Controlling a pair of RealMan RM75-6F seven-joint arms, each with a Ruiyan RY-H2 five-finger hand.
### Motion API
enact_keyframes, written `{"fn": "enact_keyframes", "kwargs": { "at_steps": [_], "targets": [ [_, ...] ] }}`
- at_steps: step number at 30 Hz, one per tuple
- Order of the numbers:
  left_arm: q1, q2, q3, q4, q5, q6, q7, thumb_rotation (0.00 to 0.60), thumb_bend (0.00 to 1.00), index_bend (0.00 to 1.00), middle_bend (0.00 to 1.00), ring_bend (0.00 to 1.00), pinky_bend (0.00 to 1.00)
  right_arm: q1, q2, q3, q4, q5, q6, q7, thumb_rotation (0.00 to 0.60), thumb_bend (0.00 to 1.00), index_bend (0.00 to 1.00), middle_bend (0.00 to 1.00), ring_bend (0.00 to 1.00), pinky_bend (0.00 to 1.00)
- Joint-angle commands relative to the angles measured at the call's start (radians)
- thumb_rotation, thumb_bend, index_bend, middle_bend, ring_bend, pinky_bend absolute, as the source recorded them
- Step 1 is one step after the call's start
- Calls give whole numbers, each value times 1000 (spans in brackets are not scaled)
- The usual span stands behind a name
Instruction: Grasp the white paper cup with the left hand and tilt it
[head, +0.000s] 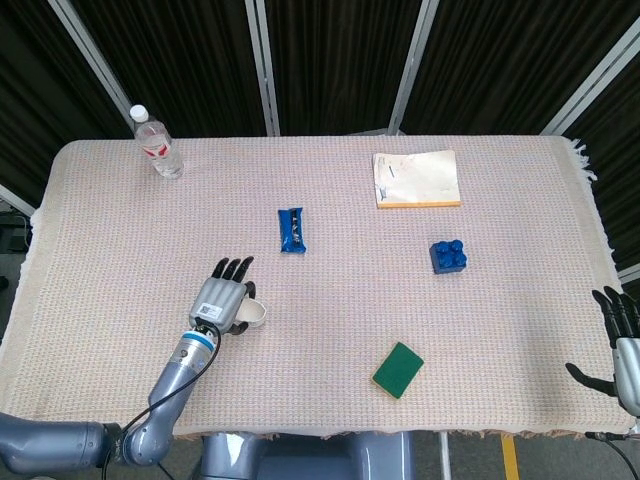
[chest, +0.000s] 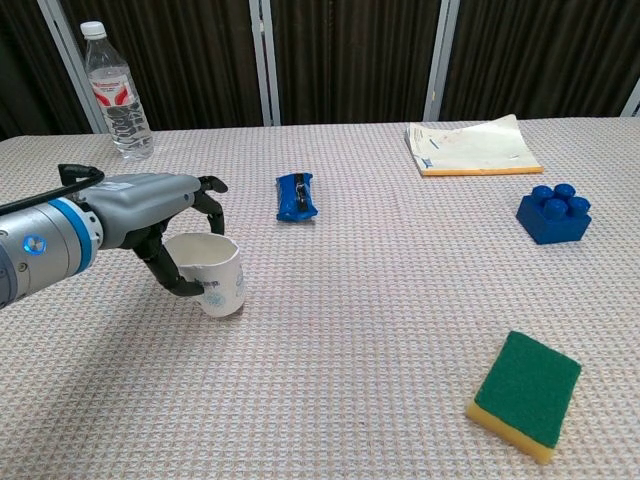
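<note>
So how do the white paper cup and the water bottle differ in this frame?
The white paper cup is gripped by the left hand and leans off upright; the water bottle stands upright and untouched. The cup is open-topped, opaque white and short; the bottle is capped, clear with a red label, and taller. The cup sits near the table's front left, the bottle at its far left corner. Both are drink containers.

Woven cloth (head: 500, 330) over the whole table. Upright water bottle (head: 156, 143) near the far left corner. Blue snack packet (head: 292, 230) lying mid-table. Notepad (head: 417, 179) flat toward the far right, blue toy brick (head: 448, 256) nearer, green sponge (head: 398, 369) nearest the front edge.
</note>
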Motion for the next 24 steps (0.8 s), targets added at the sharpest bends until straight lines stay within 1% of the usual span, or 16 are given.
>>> {"fn": "enact_keyframes", "kwargs": {
  "at_steps": [1,5,7,10,15,16,17,18,20,21,24],
  "targets": [
    [30,6,6,28,60,-16,-117,600,159,433,0,0,0,0,0,0,0,1,-1,-1,600,0,0,0,0,0],
    [58,19,30,76,103,-44,-218,600,158,433,0,0,0,0,0,0,-1,3,-3,-1,600,0,0,0,0,0],
    [78,38,49,126,106,-62,-266,600,158,433,0,0,0,1,0,-1,-4,1,-4,-2,600,0,0,0,0,0],
    [89,57,60,158,121,-84,-313,600,158,431,0,0,0,1,0,-3,-6,-2,-3,-6,600,0,0,0,0,0],
    [104,87,75,176,137,-97,-353,600,160,413,0,0,0,1,-1,-4,-9,-3,-4,-14,600,0,0,0,0,0],
    [106,95,78,174,139,-98,-353,600,161,392,0,0,0,1,-1,-4,-10,-3,-4,-14,600,0,0,0,0,0],
    [107,103,81,171,138,-100,-352,600,163,329,0,0,0,1,-2,-5,-10,-3,-4,-15,600,0,0,0,0,0],
    [108,114,84,164,132,-104,-350,600,165,229,0,0,0,1,-2,-5,-10,-4,-4,-16,600,0,0,0,0,0],
    [106,128,82,152,120,-109,-344,600,164,87,0,0,0,1,-2,-5,-11,-5,-3,-18,600,0,0,0,0,0],
    [105,132,81,148,116,-110,-343,600,162,52,0,0,0,1,-2,-5,-11,-5,-3,-18,600,0,0,0,0,0],
    [100,141,78,134,103,-112,-335,600,162,49,0,0,0,1,-2,-5,-12,-6,-2,-19,600,0,0,0,0,0]
  ]
}}
